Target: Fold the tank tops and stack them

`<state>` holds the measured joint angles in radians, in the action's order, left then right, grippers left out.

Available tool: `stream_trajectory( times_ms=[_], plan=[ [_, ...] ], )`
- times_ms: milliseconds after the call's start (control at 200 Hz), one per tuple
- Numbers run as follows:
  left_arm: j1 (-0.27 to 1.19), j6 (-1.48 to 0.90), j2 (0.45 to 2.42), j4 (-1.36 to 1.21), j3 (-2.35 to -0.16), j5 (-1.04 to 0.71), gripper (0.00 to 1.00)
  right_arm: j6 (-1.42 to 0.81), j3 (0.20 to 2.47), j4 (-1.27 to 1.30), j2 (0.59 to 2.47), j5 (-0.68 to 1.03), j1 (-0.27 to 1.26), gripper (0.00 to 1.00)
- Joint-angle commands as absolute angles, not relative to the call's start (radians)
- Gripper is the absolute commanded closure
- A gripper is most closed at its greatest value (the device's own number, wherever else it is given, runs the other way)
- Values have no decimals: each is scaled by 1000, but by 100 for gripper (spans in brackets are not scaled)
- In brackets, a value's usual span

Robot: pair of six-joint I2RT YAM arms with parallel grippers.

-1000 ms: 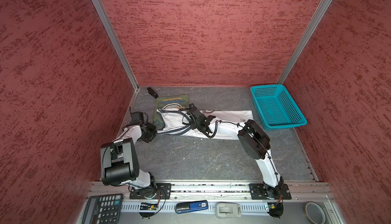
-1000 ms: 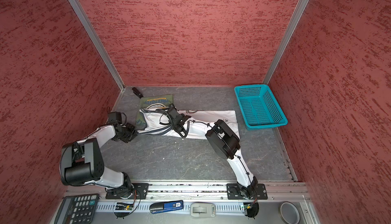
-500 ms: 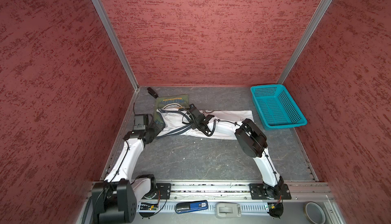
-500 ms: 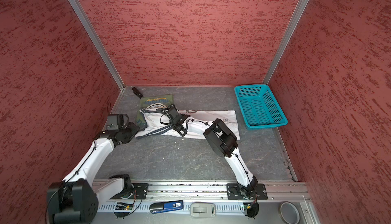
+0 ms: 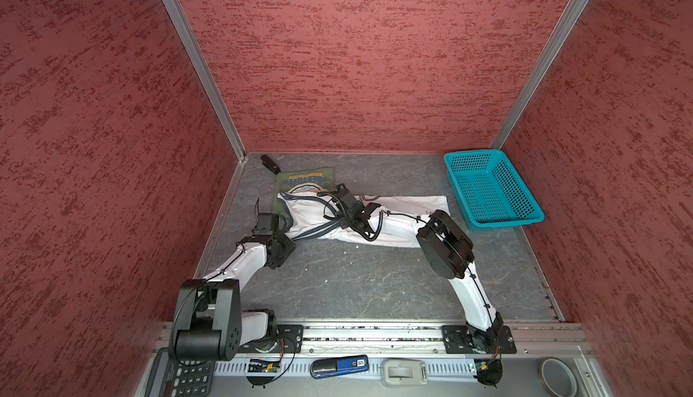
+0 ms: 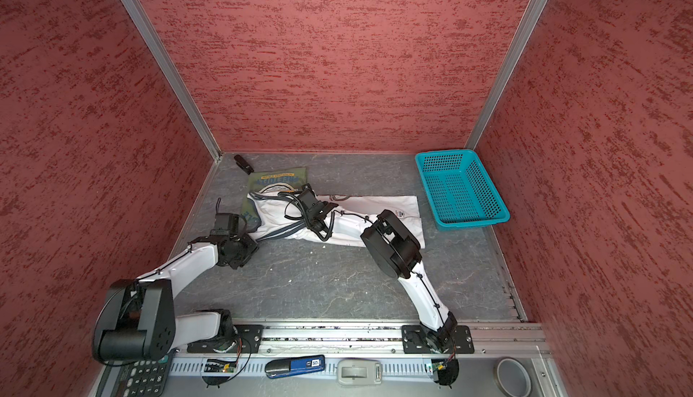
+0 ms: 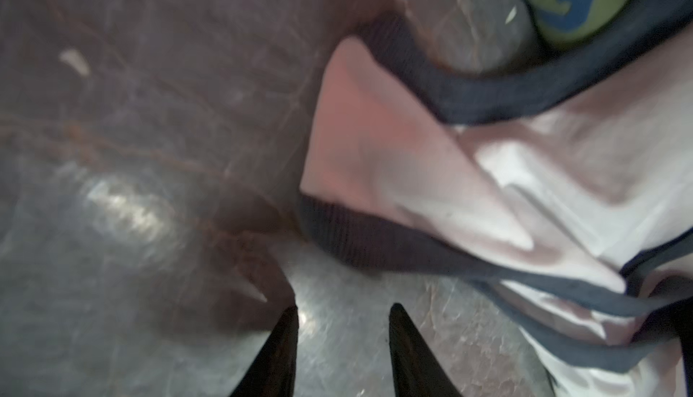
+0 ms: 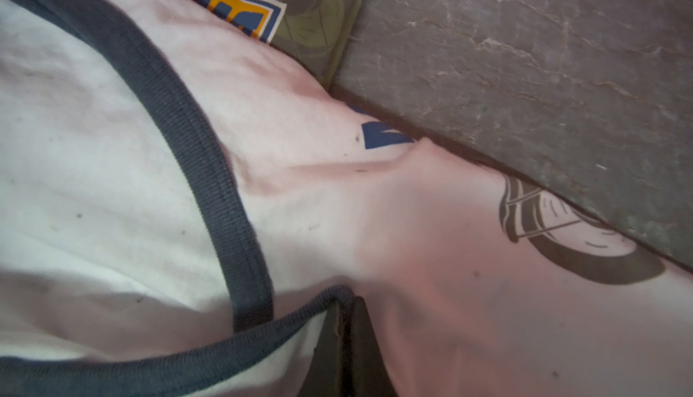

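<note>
right tool [image 8: 347, 303] is clamped on grey trim of the white tank top [image 5: 408, 205], which lies on the bench [image 5: 375, 282] overlapping the olive tank top [image 5: 305, 181]. left tool [image 7: 343, 307] is part-open, empty, just beside its strap.

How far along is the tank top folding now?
Done: the olive tank top looks folded. In hand: the right tool pinches the grey trim of the white tank top; the left tool hangs open beside it. Left: finish folding the white one and stack it.
</note>
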<state>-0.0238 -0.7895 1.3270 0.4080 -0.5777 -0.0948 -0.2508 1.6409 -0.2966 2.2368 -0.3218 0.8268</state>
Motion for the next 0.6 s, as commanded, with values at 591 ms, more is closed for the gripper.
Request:
stream_trajectory(
  times_ms=[591],
  plan=[
    [-102, -715, 1453, 246, -707, -64, 66, -269, 1633, -281, 2238, -326, 798, 95]
  ],
)
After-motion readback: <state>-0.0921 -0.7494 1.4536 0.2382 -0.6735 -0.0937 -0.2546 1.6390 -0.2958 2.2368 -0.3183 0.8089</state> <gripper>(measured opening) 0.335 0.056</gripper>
